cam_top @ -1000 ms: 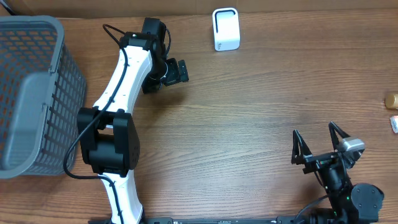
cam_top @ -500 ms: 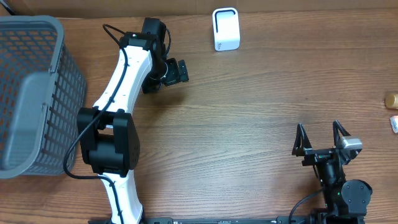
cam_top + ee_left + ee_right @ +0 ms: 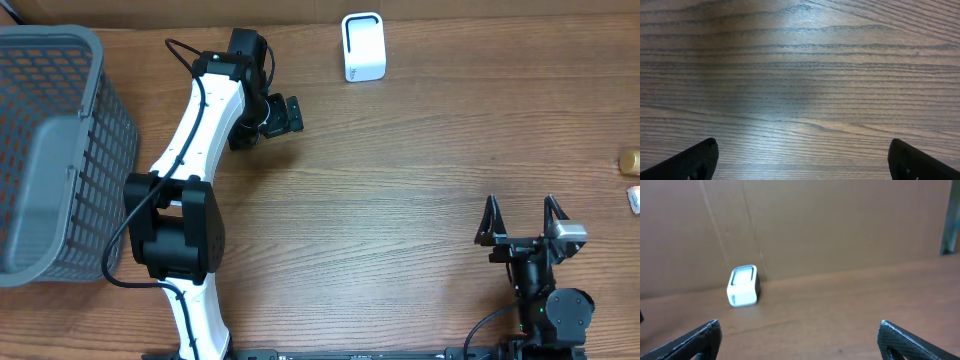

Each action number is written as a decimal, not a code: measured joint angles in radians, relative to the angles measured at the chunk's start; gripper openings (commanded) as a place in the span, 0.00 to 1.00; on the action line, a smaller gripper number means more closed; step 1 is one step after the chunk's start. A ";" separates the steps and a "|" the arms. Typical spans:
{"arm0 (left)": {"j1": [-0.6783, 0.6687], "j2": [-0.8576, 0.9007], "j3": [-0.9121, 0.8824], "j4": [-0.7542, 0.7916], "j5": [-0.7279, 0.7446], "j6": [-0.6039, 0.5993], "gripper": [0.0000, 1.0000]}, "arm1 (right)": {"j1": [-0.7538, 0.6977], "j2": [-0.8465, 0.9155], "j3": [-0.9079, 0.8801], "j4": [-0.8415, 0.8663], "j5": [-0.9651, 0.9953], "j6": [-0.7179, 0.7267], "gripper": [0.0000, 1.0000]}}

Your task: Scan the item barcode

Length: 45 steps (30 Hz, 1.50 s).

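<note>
**A:** As the overhead view lays it out, where does the scanner (image 3: pixel 362 47) stand?

**B:** It stands at the far edge of the table (image 3: pixel 400 200), a little right of the middle. It is a small white box, upright, close to the cardboard wall (image 3: pixel 840 230). The right wrist camera sees it too, left of centre.

**A:** And the item with the barcode?

**B:** I cannot tell which one it is. Two small things lie at the table's right edge, both cut off by the frame. One is a golden-brown thing (image 3: pixel 629 160), and a white thing (image 3: pixel 634 198) lies just nearer the robot. They are too small for any label to be made out.

**A:** How are the left fingers?

**B:** The left fingers (image 3: pixel 697 160) are spread wide and hold nothing. Their wrist camera shows only wood grain between the two black tips. Seen from above, the white left arm (image 3: pixel 200 120) reaches toward the far side of the table. Its fingers are to the left of the scanner and well apart from it.

**A:** And the right fingers?

**B:** The right fingers (image 3: pixel 489 222) are also wide apart and empty. They are held well above the robot's side of the table at the right, pointing toward the far edge. They are well away from the scanner and from the two small things.

**A:** Is there anything else?

**B:** A grey mesh basket (image 3: pixel 100 95) stands at the left edge, beside the left arm.
</note>
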 measured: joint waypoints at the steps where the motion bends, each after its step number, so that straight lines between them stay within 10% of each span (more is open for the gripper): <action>1: 0.000 0.000 0.000 0.000 0.000 0.000 1.00 | 0.000 0.000 0.000 -0.025 0.003 0.000 1.00; 45: 0.000 0.000 0.000 0.000 0.000 0.000 1.00 | 0.079 0.000 0.000 -0.064 0.022 0.000 1.00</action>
